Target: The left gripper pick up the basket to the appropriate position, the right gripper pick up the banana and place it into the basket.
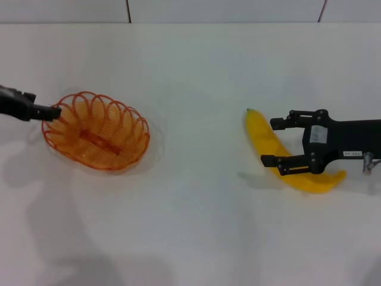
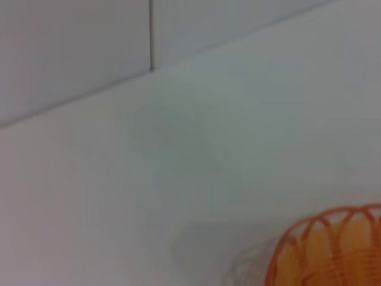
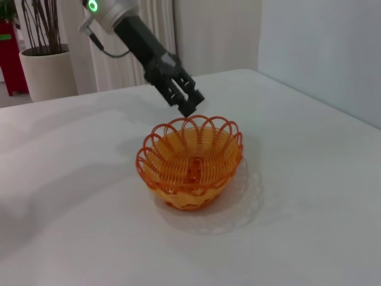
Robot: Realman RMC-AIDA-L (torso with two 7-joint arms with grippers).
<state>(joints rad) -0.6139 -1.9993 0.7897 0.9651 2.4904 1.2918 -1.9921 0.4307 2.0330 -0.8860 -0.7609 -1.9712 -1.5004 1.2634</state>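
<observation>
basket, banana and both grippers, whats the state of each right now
basket: upright on the table, empty, its rim at the left gripper's tip
banana: lying flat on the table, not lifted
left gripper: at the basket's rim, jaws part open and opening
right gripper: jaws open, above the banana's middle, not yet closed
potted plant: upright, beyond the table

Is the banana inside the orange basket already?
No, the banana lies on the white table, far from the empty basket.
</observation>
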